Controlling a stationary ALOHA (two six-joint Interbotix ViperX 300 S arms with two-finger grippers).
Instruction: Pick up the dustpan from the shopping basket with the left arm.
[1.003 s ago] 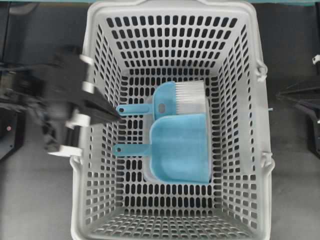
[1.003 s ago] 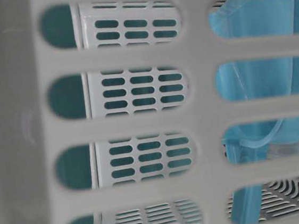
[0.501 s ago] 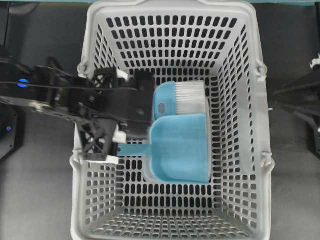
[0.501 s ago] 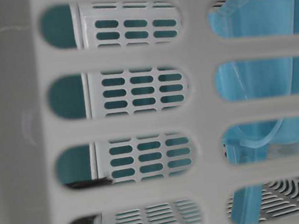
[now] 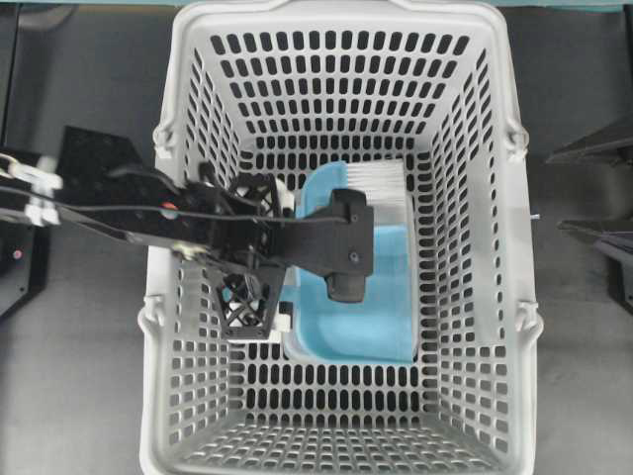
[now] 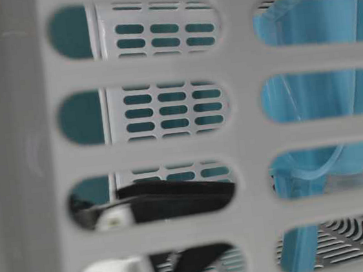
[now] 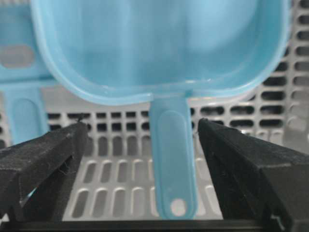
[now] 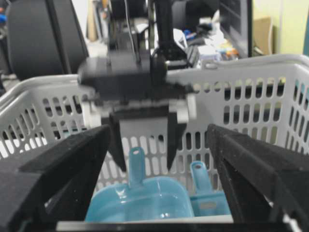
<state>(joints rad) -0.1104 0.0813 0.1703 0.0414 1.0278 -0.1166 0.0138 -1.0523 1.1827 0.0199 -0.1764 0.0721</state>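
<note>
The light blue dustpan (image 5: 388, 297) lies flat on the floor of the grey shopping basket (image 5: 495, 198). In the left wrist view its scoop (image 7: 159, 43) is ahead and its slim handle (image 7: 172, 159) runs toward the camera. My left gripper (image 7: 142, 124) is open, with one finger (image 7: 48, 159) on each side of the handle and not touching it. Overhead, the left arm (image 5: 259, 292) covers the handle. The right wrist view shows the left gripper (image 8: 145, 155) pointing down astride the dustpan handle (image 8: 136, 169). My right gripper (image 8: 158, 130) is open and empty outside the basket.
A blue hand brush with white bristles (image 5: 381, 186) lies just behind the dustpan, its handle (image 7: 24, 116) left of my left finger. The basket's slotted walls rise all round. Black left arm parts (image 6: 175, 198) show through the near wall (image 6: 247, 142). Right arm parts (image 5: 603, 233) sit at the right edge.
My left arm has turned a little above the basket and come down over the dustpan handle, jaws open. The dustpan and the brush have not moved.
</note>
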